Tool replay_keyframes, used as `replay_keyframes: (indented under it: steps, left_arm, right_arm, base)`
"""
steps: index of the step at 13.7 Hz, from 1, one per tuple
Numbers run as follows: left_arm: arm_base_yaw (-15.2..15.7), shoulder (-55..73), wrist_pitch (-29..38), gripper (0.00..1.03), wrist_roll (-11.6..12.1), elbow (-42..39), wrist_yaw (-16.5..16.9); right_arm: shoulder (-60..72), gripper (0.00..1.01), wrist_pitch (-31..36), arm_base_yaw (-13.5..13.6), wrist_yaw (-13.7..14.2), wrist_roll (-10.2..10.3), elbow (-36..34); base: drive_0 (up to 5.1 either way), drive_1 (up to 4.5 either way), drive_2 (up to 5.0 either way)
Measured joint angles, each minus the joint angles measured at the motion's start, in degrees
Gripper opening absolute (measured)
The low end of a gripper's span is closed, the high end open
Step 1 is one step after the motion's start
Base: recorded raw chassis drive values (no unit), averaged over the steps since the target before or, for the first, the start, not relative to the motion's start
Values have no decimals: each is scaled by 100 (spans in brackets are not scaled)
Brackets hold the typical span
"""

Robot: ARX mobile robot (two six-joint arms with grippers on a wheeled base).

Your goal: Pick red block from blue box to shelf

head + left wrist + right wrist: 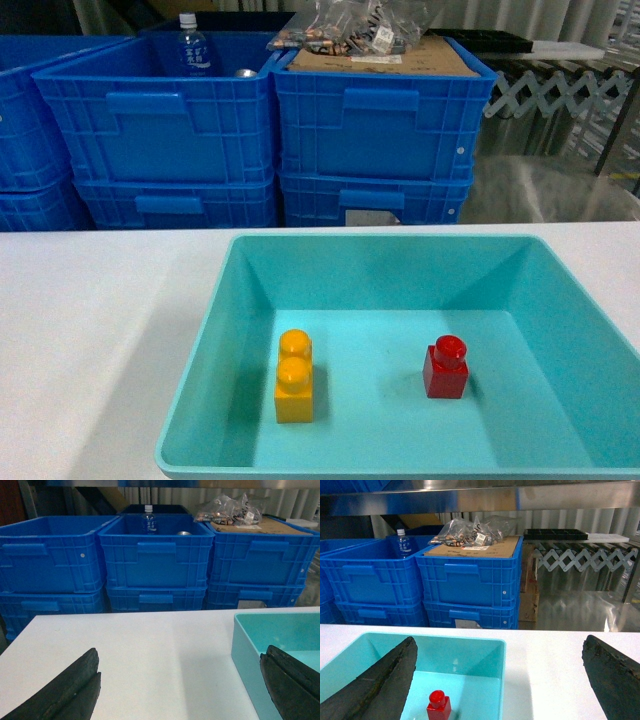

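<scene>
The red block stands upright, stud up, on the floor of the blue box, right of centre and toward the near side; an orange-yellow two-stud brick lies to its left in the same box, well apart from it and touching neither the walls nor the block. The blue box rests on the white tabletop; beyond the far edge of the tabletop stand stacked dark-blue crates; one holds a water bottle, another is covered by cardboard with clear bags of small parts on top. In the right wrist view a shiny steel rail of the shelf runs across the top. The right hand is wide open and holds nothing; its left finger hangs over the box and its right finger over bare tabletop, with the red block just beside the left finger. The left hand is also spread wide and empty, above the tabletop just left of the box.
</scene>
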Motion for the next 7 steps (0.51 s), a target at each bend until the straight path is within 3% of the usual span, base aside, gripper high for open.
replay_keyframes:
  steps: [4,6,7]
  left_arm:
    - [0,0,0,98,0,0,0]
    - [0,0,2,98,0,0,4]
    - [0,2,-4,98,0,0,-2]
  right_arm:
    - [0,98,0,0,2,0,0]
    - [553,98,-2846,103,800,-173,1156]
    - [887,98,-3366,114,861,-149,1478]
  base:
    - [0,0,0]
    - [0,0,0]
    - [0,0,0]
